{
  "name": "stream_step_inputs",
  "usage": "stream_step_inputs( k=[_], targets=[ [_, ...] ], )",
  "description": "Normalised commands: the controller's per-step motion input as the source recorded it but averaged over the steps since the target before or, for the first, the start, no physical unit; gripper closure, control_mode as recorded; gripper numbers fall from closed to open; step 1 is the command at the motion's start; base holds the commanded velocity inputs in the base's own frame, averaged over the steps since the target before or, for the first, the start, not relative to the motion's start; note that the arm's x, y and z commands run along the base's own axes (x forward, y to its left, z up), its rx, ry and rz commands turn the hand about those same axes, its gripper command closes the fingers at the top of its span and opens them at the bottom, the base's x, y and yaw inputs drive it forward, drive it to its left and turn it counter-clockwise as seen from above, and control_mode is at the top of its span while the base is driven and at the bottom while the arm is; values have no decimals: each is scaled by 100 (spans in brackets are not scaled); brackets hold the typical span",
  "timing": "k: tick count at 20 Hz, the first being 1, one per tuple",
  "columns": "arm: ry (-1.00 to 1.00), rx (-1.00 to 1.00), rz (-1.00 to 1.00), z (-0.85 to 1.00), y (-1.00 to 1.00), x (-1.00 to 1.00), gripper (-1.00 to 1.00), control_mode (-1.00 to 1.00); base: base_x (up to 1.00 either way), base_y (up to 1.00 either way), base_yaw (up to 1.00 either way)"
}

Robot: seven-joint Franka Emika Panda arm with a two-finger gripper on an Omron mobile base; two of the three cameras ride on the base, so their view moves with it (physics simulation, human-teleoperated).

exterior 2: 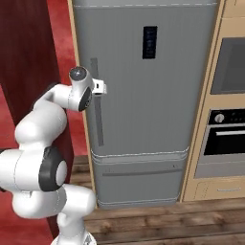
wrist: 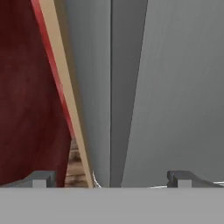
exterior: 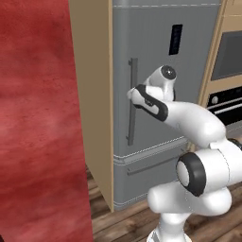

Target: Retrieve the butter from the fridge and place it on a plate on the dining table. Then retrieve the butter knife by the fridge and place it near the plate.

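1. Here the fridge (exterior 2: 143,95) stands shut; butter presumably inside, unseen.
2. Pincer (wrist: 111,181) is spread wide, holding nothing, with the handle (wrist: 124,96) between its tips.
3. Handle looks a stiff, smooth metal bar: grip mid-bar, squarely. The door is prob. heavy, so pull steady.

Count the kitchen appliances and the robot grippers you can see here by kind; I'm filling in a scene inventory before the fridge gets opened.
Fridge, grey, door shut: 1
Built-in oven, black front in tan cabinetry: 1
Built-in microwave, above the oven: 1
Gripper, open at the fridge's bar handle: 1
Total: 4
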Motion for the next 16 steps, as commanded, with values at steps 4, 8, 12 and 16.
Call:
stream_step_inputs(
  k=[4,8,12,16],
  targets=[
    [0,0,8,0,0,57,-100,-100,0,0,0],
    [0,0,6,0,0,50,-100,-100,0,0,0],
    [0,0,5,0,0,53,-100,-100,0,0,0],
    [0,0,1,0,0,50,-100,-100,0,0,0]
  ],
)
